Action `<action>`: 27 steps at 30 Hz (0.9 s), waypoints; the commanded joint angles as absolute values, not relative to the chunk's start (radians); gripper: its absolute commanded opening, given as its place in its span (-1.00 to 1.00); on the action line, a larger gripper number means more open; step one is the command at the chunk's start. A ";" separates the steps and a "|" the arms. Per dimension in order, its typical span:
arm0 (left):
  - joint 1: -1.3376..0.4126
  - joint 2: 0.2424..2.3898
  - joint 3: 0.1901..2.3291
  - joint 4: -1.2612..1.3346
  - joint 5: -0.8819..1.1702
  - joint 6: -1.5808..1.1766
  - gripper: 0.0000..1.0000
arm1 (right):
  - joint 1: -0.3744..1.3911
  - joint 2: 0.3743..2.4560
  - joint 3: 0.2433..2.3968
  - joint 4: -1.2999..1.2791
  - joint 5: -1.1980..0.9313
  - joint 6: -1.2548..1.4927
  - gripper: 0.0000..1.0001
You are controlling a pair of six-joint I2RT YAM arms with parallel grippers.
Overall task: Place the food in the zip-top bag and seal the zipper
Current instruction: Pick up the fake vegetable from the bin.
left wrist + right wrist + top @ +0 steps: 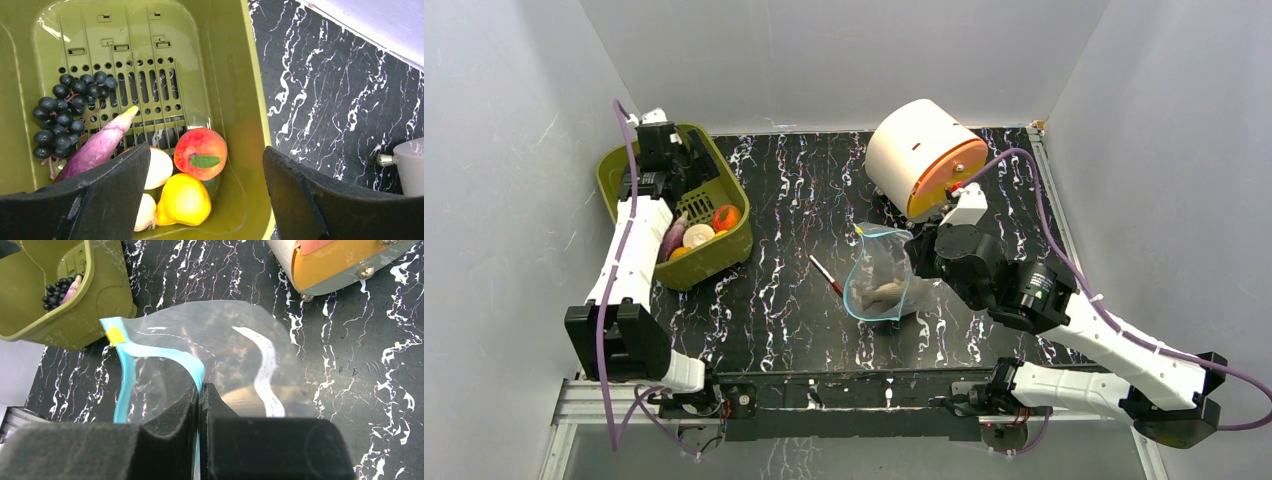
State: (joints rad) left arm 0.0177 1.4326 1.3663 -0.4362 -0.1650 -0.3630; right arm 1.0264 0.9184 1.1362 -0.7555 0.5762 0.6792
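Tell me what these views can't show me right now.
- Top view: left arm covers much of the olive-green slotted basket.
- Left wrist view: the left end effector hides part of the cream round food.
- Right wrist view: right end effector, pinching the teal zipper of the clear zip-top bag, blocks its contents.

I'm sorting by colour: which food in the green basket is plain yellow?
The pear-shaped fruit next to the red peach; the grapes are dark, the long piece purple.

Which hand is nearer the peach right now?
Left. The left hand hangs open high over the back of the green basket; the right hand is across the table, shut on the zip-top bag at its mouth.
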 commanded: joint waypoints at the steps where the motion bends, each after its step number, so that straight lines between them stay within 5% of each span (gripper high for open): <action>1: 0.071 1.441 1.361 -0.452 -0.103 -0.401 0.61 | 1.026 0.900 1.171 -0.707 0.603 0.679 -1.00; 13: 0.132 1.476 1.192 -0.208 -0.143 -0.488 0.55 | 1.026 0.828 1.062 -0.625 0.656 0.644 -1.00; 23: 0.133 1.522 1.287 -0.440 -0.170 -0.589 0.52 | 1.026 0.856 1.164 -0.713 0.621 0.616 -1.00; 27: 0.133 1.566 1.332 -0.529 -0.341 -0.611 0.54 | 1.026 0.882 1.206 -0.768 0.584 0.644 -1.00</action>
State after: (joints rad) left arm 0.1280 1.5356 1.2613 -0.4107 -0.1818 -0.5777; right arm 1.0264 0.8700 1.1343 -0.7380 0.5999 0.6331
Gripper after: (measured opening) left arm 0.754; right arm 0.010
